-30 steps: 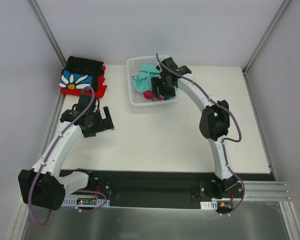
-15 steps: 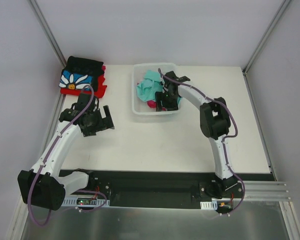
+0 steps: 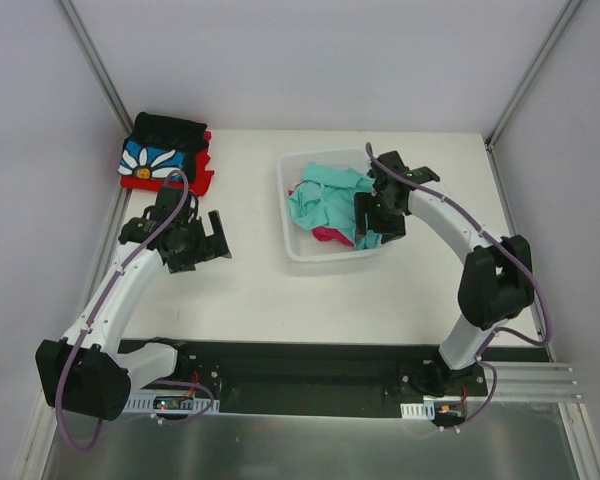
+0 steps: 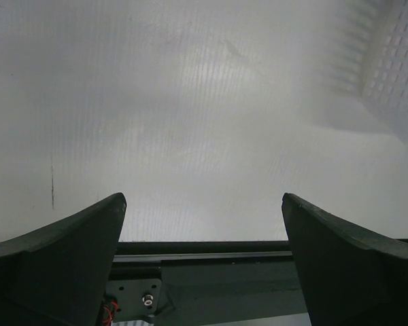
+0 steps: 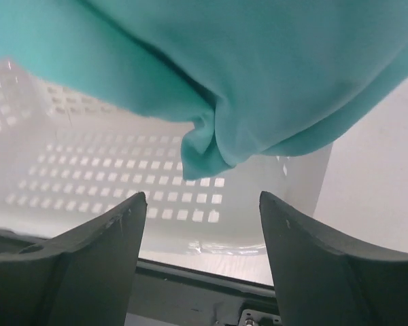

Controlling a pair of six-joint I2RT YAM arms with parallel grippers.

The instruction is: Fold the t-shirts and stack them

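A mint-teal t-shirt (image 3: pixel 325 197) lies crumpled in the white lattice basket (image 3: pixel 300 245), over a magenta-pink t-shirt (image 3: pixel 330 235). My right gripper (image 3: pixel 368 222) reaches into the basket's right side. In the right wrist view the teal cloth (image 5: pixel 258 75) hangs just above the right gripper (image 5: pixel 202 195), which is open with only the basket's wall (image 5: pixel 109 176) behind the gap. At the back left, a black t-shirt with a white daisy (image 3: pixel 160 152) rests folded on a red t-shirt (image 3: pixel 195 182). My left gripper (image 3: pixel 211 245) hovers open over bare table (image 4: pixel 190 122), empty.
The basket's corner (image 4: pixel 394 61) shows at the upper right of the left wrist view. Grey walls with metal posts (image 3: pixel 90 60) close in the white table (image 3: pixel 280 300) on three sides. The black base rail (image 3: pixel 300 365) runs along the near edge.
The basket has slid toward the front right together with my right gripper, and the right arm has swung out to the right. The left arm has stayed put.
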